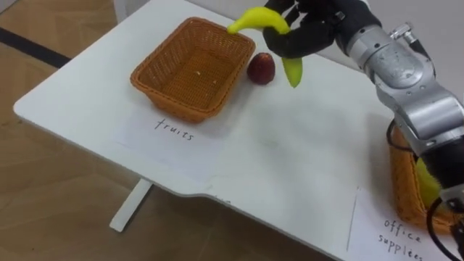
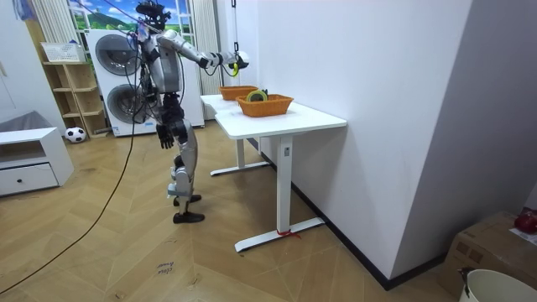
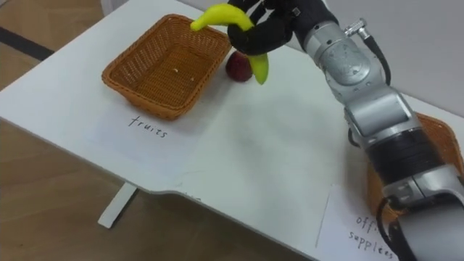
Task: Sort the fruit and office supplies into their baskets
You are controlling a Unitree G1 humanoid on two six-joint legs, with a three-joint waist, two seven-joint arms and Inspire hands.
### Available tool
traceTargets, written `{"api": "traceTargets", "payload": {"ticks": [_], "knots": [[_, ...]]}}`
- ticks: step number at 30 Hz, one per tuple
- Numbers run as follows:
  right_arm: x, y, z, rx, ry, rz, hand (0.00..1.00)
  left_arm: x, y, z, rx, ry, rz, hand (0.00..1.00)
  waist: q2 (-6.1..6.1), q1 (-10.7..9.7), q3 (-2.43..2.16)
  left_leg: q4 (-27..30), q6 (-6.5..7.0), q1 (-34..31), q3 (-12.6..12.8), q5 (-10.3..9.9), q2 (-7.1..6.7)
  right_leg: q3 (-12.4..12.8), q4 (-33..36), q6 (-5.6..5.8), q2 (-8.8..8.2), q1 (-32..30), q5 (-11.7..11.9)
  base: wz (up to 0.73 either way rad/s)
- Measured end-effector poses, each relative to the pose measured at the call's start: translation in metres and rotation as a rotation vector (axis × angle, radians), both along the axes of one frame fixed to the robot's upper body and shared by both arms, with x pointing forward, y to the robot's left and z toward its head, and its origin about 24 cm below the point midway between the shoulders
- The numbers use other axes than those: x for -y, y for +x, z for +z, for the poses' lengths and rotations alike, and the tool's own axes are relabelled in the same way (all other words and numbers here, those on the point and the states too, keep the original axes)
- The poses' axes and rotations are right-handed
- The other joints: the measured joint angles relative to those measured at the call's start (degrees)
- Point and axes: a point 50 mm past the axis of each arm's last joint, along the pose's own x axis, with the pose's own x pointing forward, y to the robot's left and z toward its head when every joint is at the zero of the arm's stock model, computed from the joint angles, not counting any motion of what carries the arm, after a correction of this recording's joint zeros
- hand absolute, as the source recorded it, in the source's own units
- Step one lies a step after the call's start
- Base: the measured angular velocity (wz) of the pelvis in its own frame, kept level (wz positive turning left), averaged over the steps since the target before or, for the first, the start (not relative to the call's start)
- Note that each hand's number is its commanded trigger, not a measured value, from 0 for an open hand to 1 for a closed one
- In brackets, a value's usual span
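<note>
While the robot stands on the open wooden floor [image 2: 126, 252] at the free long edge of the white table [image 2: 285, 122], the table's far side runs just beside the white wall [image 2: 369, 101]. Washing machines [image 2: 113, 59] stand well behind the robot, with bare boards between.

The tabletop is smooth and flat with rounded corners. Two woven orange baskets sit on it, each with a handwritten paper sheet [image 1: 174, 130] in front. The fruit basket [image 1: 177, 100], rectangular and wicker, lies near the table's left end. The second basket [image 1: 402, 185] sits at the right under the robot's arm, with something yellow-green inside.

Its right hand [image 1: 308, 32] reaches out above the table, dark fingers wrapped round a curved yellow banana [image 1: 255, 18], held in the air over the fruit basket's far right corner. A round red apple [image 1: 261, 67] rests on the table just beside that corner. The left hand [image 2: 165, 134] hangs by the hip; its fingers are wide open.
</note>
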Motion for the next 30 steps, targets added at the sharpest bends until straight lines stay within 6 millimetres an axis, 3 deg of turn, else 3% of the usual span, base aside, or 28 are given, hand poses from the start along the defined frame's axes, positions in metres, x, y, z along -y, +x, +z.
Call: {"api": "traceTargets", "payload": {"ticks": [13,25,30], "knots": [[0.015,0.007,-0.016,-0.068,0.011,-0.1,1.0,0.007,-0.007,-0.003,-0.063,-0.038,-0.032,0.0,-0.3,2.6,0.13,0.1,0.1,-0.9,-2.2,-0.1,-0.41,-1.4,0.0,0.38,-0.18,0.2,-0.2,0.07],[0.021,0.012,-0.021,-0.113,0.054,-0.141,1.0,0.005,-0.003,-0.001,-0.044,-0.029,-0.023,0.0,-0.86,3.1,0.41,0.0,0.1,-1.2,-2.0,-0.1,-0.43,-1.3,0.0,0.48,-0.16,0.1,-0.3,0.01],[0.022,0.013,-0.019,-0.127,0.121,-0.156,1.0,0.002,-0.004,0.0,-0.046,-0.022,-0.025,0.0,-0.99,4.2,0.37,0.0,0.09,-1.5,-1.7,-0.1,-0.28,-1.4,0.1,0.48,-0.14,-0.4,-0.3,-0.03]]}}
